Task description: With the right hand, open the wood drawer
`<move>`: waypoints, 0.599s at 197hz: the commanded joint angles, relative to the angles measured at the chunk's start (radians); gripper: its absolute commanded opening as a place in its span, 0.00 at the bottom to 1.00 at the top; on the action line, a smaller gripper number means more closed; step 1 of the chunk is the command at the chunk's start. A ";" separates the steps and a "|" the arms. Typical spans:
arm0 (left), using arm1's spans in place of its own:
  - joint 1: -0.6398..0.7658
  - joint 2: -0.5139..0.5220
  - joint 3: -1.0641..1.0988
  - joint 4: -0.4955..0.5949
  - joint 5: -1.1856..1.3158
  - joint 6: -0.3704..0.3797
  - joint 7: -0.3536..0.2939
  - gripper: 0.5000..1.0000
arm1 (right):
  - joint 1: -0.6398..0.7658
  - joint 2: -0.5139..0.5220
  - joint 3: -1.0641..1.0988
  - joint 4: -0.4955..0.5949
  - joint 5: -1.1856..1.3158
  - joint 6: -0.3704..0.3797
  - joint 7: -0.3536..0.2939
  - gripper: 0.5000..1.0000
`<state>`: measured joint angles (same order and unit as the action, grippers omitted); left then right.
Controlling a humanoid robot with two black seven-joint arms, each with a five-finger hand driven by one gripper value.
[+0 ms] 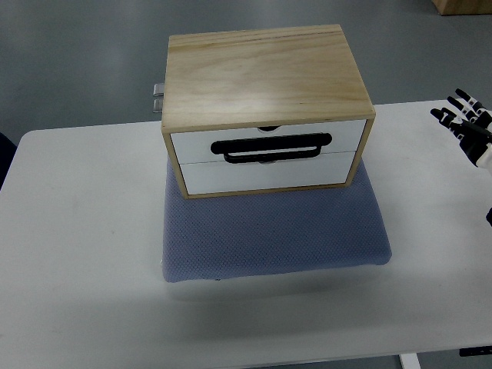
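White counter over a grey floor: the pale wood drawer box with white fronts sits mid-counter on a blue-grey pad. Its long black handle runs left-right, well left of the right robot hand, fingers spread, holding nothing.

Light wood drawer box, two white fronts shut, black handle, on blue pad

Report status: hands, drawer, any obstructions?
Right hand open at table's right edge, clear of the wood drawer box. Drawers shut. Black handle unobstructed.
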<state>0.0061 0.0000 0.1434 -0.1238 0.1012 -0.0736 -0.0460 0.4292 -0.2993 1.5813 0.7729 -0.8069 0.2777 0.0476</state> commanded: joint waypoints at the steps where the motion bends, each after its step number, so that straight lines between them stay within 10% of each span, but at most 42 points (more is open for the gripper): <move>1: 0.000 0.000 -0.001 0.000 0.000 0.000 0.000 1.00 | 0.000 -0.008 0.000 0.006 0.000 0.000 0.000 0.89; 118: 0.000 0.000 -0.001 0.001 0.000 0.000 0.000 1.00 | 0.023 -0.201 -0.017 0.111 0.006 0.135 0.026 0.88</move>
<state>0.0062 0.0000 0.1434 -0.1240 0.1012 -0.0736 -0.0460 0.4355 -0.4584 1.5711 0.8513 -0.8011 0.3676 0.0688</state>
